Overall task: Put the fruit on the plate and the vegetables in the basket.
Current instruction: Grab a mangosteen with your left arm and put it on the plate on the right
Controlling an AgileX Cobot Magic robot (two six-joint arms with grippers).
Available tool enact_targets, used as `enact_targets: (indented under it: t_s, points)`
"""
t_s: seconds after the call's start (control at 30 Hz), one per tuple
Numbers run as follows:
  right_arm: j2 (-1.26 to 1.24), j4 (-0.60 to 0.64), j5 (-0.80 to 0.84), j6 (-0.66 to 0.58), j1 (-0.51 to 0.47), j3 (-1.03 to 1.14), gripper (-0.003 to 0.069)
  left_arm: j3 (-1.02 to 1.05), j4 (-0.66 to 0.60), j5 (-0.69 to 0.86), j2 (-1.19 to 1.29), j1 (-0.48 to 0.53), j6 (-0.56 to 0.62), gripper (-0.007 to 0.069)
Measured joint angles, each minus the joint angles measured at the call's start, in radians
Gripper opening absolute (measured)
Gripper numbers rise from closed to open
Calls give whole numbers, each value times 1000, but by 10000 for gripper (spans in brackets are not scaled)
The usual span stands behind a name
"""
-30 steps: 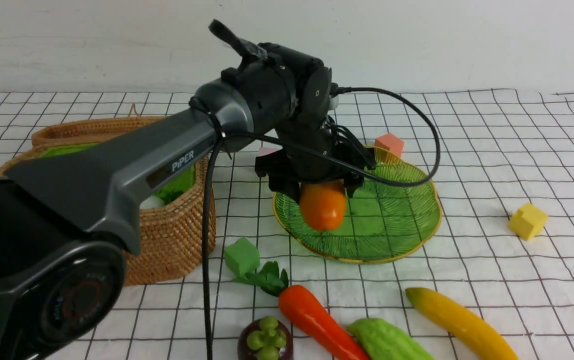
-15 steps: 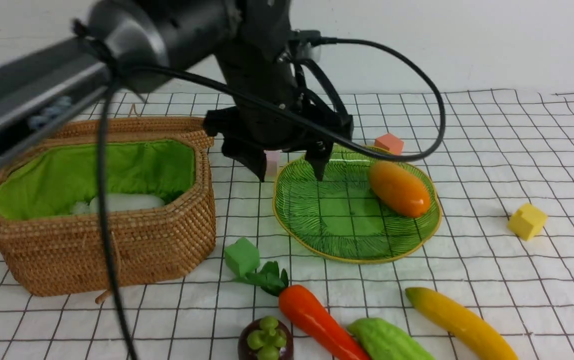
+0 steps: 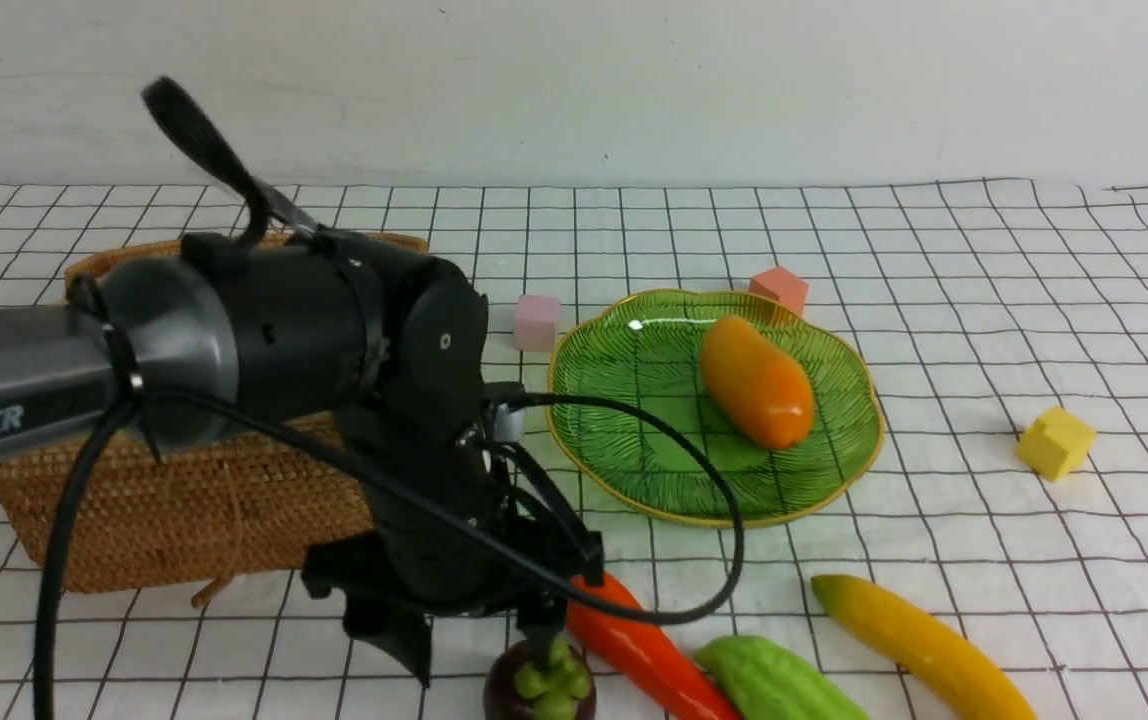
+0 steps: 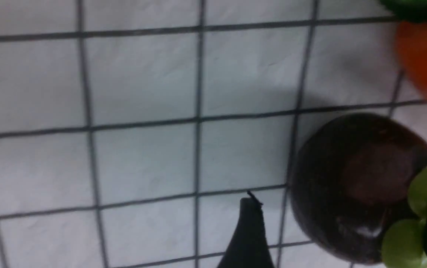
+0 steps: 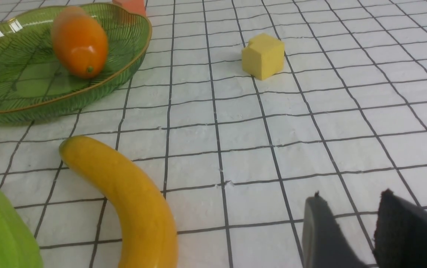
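The mango (image 3: 756, 382), carried a second ago in the left tool (image 3: 469, 640) above the plate (image 3: 654, 465), now lies loose on the green glass toward the plate's far-right rim. That puts the first fruit home.

The left arm has since swung back to the near edge of the surface (image 3: 984, 300). Its tool hangs wide open and empty over the mangosteen (image 3: 539, 690). One finger stands just above the fruit's green cap and the other is well out to its left, so the fruit is not yet centred between them. The mangosteen looks to be the next pick.

Still to sort along the near edge are the carrot (image 3: 634, 645), the gourd (image 3: 774, 685) and the banana (image 3: 919, 645), which is nearest the right corner. The basket (image 3: 184, 510) sits toward the left edge, its inside hidden behind the arm.

The right tool (image 5: 362, 238) hovers low near the banana, its jaws only narrowly parted and gripping nothing.
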Motion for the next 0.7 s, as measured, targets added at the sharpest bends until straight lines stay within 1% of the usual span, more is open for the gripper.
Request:
enact_targets:
  t_s: [0.03,0.07,0.1,0.2,0.33,0.47,0.53,0.7]
  points:
    - [0,0,0,0,0,0,238,-1,-32,-19,13,0,12,564]
    - [0,0,0,0,0,0,238,-2,-38,-23,13,0,14,564]
    - [0,0,0,0,0,0,238,-4,-83,-45,35,-1,33,566]
    - [0,0,0,0,0,0,238,-5,-120,-56,84,-4,67,572]
    - [0,0,0,0,0,0,238,-8,-149,-62,101,-4,84,575]
    - [0,0,0,0,0,0,238,-10,-146,-39,102,-4,94,552]
    - [0,0,0,0,0,0,238,-14,-141,-30,102,-4,94,552]
    - [0,0,0,0,0,0,238,-97,-74,69,93,-2,93,552]
